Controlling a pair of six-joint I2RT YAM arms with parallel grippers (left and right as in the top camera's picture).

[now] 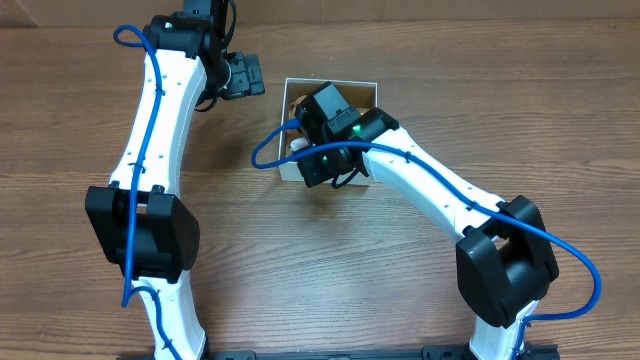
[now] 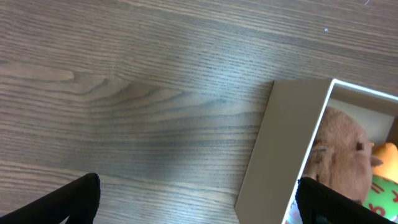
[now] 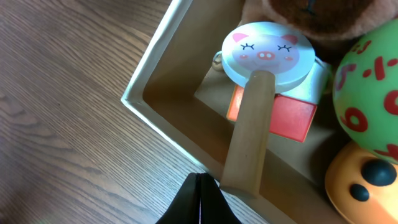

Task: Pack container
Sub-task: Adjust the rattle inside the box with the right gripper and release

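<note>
Container (image 1: 300,84) mid-table already holds pig paddle (image 3: 268,51), plush (image 2: 339,152), ball (image 3: 367,87); I see no toys outside, but the paddle's handle still sticks out over the rim; right gripper (image 3: 200,200) pressed together, empty, over it; left gripper (image 1: 250,75) spread, beside it.

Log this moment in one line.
left claw: open, beside container | right claw: shut, empty, over container wall | pig paddle: inside container

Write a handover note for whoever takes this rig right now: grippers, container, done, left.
Left gripper: open, empty, over the table beside the container.
Right gripper: shut, holding nothing, over the container's edge.
Done: pig-face paddle, red block, green ball, orange toy and brown plush lie in the container.
Left: no toys seen outside it; probably just tuck the paddle's handle in.
</note>
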